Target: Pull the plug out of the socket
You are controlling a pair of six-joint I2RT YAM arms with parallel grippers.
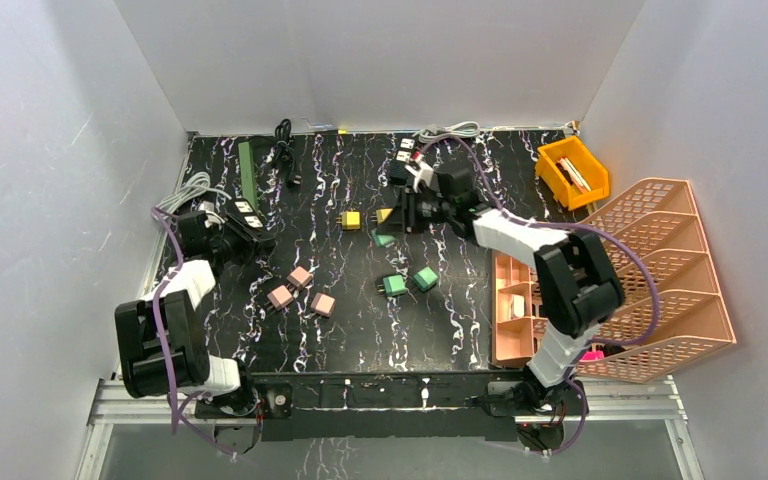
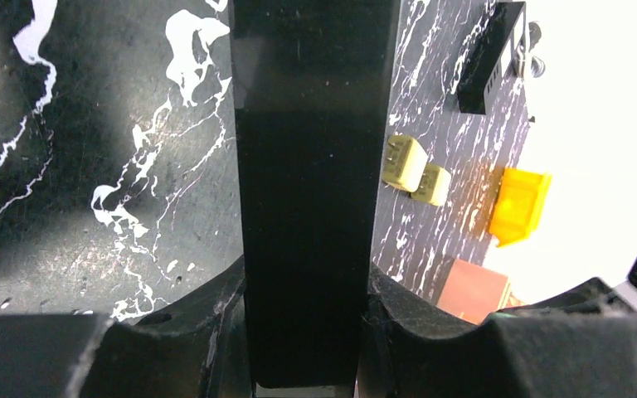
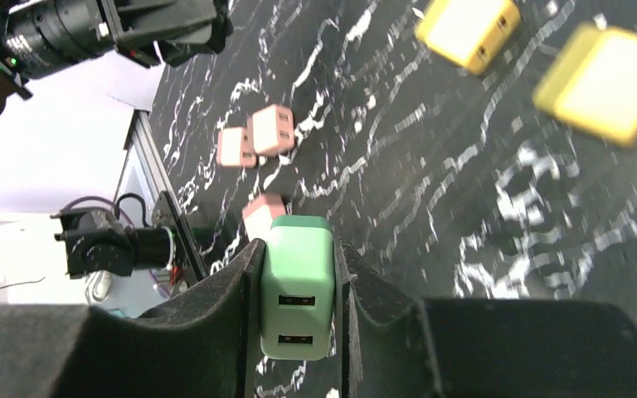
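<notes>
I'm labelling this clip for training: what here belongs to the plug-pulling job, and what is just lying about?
Job: green plug, clamped in the right gripper; black power strip, clamped in the left gripper.

Lying about: pink plugs, yellow plugs, loose green plugs, black cable, yellow bin, pink file rack.

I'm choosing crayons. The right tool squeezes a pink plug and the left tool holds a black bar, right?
The plug in the right tool is green, not pink; the right wrist view shows it. The left tool does hold a black bar.
</notes>
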